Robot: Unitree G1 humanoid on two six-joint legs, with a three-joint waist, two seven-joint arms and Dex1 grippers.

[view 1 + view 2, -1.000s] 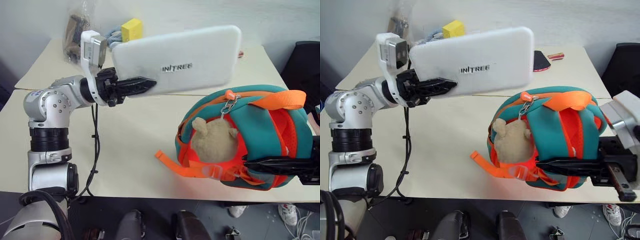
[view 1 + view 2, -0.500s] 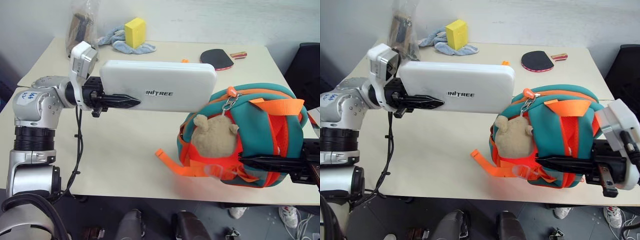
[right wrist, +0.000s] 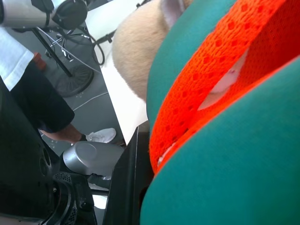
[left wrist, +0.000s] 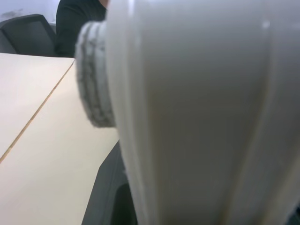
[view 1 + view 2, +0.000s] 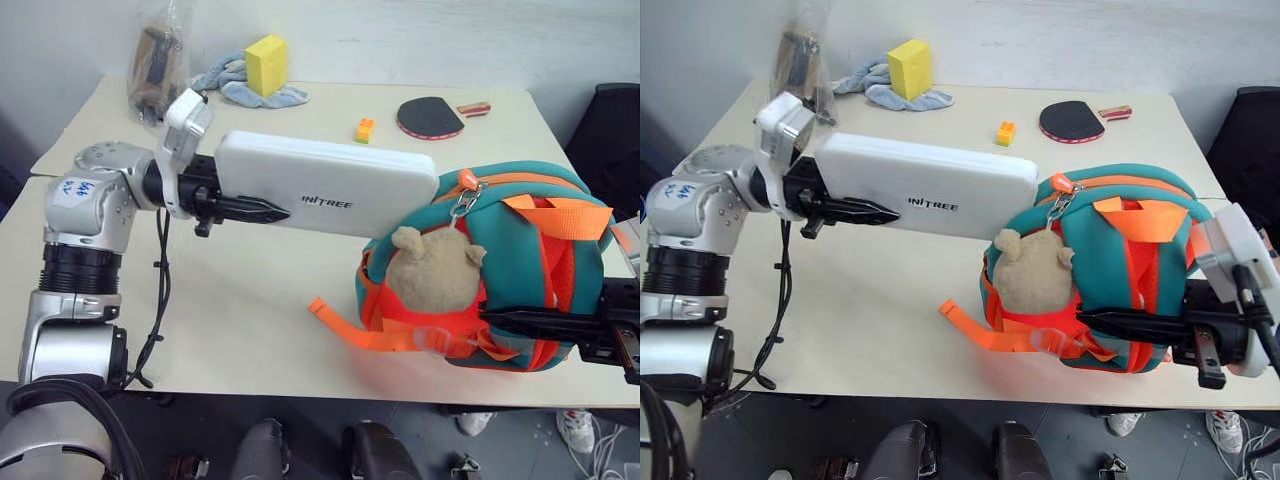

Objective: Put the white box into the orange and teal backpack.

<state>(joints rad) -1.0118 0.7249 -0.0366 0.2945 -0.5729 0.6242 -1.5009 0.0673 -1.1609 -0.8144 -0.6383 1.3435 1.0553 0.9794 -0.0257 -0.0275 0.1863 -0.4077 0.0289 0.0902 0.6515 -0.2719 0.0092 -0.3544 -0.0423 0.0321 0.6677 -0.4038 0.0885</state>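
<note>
Above the middle of the worktop (image 5: 250,300), the left hand (image 5: 262,209) pinches one short end of the white box (image 5: 330,185), a flat, smooth, hard-looking case with rounded corners and small dark lettering on its face. It hangs in the air nearly level, its far end dipping slightly and reaching the top of the orange and teal backpack (image 5: 520,270). That soft, rounded bag sits near the worktop's front right corner, teal shell with orange mesh panels and orange webbing, one strap trailing toward the front edge. A tan plush toy (image 5: 435,275) sits against its orange front. The right hand (image 5: 1110,320) has its black fingers pressed together on the bag's lower orange edge. Bare, pale worktop lies open between the left arm and the bag. Along the far edge sit a yellow sponge block (image 5: 265,65) on a blue cloth (image 5: 240,85), a small orange brick (image 5: 365,130) and a dark paddle (image 5: 425,117).
</note>
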